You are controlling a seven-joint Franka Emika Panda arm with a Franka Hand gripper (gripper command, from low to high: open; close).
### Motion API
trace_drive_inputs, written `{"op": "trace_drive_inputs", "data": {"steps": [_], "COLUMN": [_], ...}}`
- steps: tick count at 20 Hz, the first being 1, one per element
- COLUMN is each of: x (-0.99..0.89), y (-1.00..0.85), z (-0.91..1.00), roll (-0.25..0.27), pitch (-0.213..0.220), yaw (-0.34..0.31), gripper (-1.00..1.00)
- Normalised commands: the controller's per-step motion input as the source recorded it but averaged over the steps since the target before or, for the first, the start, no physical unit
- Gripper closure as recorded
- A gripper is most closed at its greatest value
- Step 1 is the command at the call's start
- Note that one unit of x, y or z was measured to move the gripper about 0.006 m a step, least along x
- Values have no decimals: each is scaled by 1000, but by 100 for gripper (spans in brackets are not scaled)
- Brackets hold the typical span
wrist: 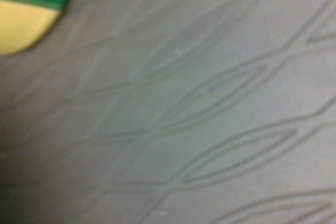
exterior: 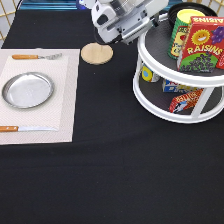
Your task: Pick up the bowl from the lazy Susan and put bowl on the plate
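The black bowl [exterior: 173, 10] sits at the back of the lazy Susan's [exterior: 165, 114] top tier, mostly hidden behind a yellow-topped can and a raisin box. My gripper [exterior: 161, 18] reaches in from the exterior view's top, at the left edge of the top tier, close to the bowl's rim. The silver plate [exterior: 27, 90] lies empty on a pale placemat at the exterior view's left. The wrist view shows the grey patterned shelf surface [wrist: 195, 125] from very close, with a yellow and green corner of the can [wrist: 22, 25].
A red raisin box [exterior: 205, 45] and a can [exterior: 182, 30] stand on the top tier. Small packets [exterior: 182, 100] fill the lower tier. A wooden coaster [exterior: 97, 53] lies near the arm. A fork [exterior: 37, 56] and knife [exterior: 25, 129] flank the plate on the placemat [exterior: 65, 100].
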Motion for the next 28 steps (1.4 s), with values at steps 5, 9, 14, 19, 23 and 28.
{"op": "trace_drive_inputs", "data": {"steps": [5,9,14,19,23,28], "x": [103,368,727,855,898,837], "y": [32,-22,-137,-182,-198,-144], "z": [-57,0,8,0,14,38], "roll": [-27,-47,-59,-60,-39,-24], "pitch": [4,9,51,75,99,92], "yaw": [-30,-19,-1,5,34,63], "gripper": [-100,-100,-100,-100,-100,-100]}}
